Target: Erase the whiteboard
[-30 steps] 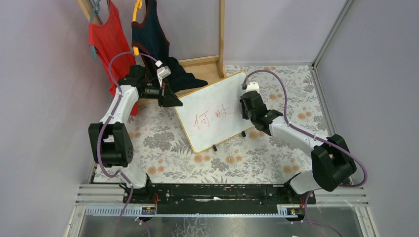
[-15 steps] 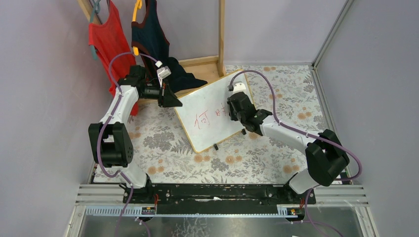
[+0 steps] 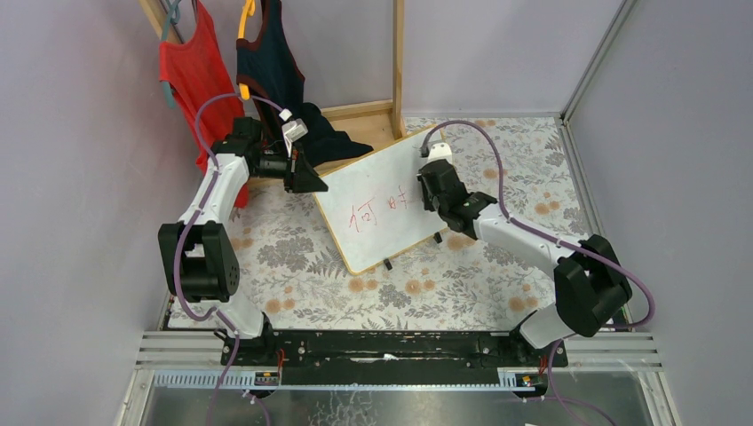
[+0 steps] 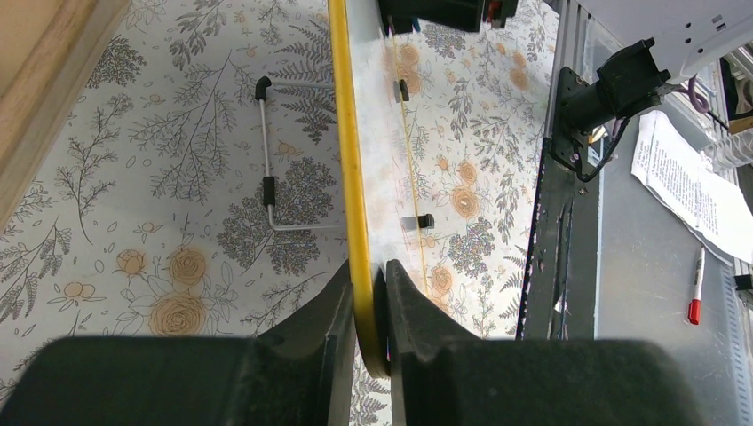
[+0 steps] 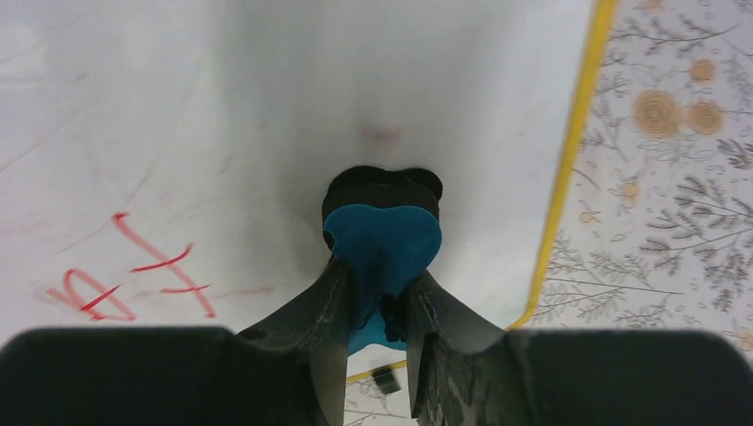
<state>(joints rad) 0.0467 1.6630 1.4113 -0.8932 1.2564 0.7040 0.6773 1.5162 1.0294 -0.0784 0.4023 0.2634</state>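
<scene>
Whiteboard (image 3: 382, 200): stands tilted on the flowered tablecloth (image 3: 293, 257), mid-table toward the back, its face turned to the arms and the near end nearer the left arm.
Frame (image 4: 348, 160): thin and yellow, running round the white face.
Feet (image 3: 385, 264): two small black ones along the lower edge, resting on the cloth.
Red characters (image 3: 377, 211): two handwritten marks near the middle of the face, not wiped.
Left gripper (image 4: 368, 284): fingers closed tight on the yellow frame at the board's left edge, one on each side.
Right gripper (image 5: 382, 293): fingers pinched on a blue eraser (image 5: 384, 235), over the board's right half.
Eraser contact: its black pad lies against the white face, to the right of the red strokes and apart from them; a faint pinkish smudge sits just beyond it.
Behind the board: a red shirt (image 3: 191, 71) and a dark shirt (image 3: 271, 53) on hangers, beside a wooden post (image 3: 399, 62).
</scene>
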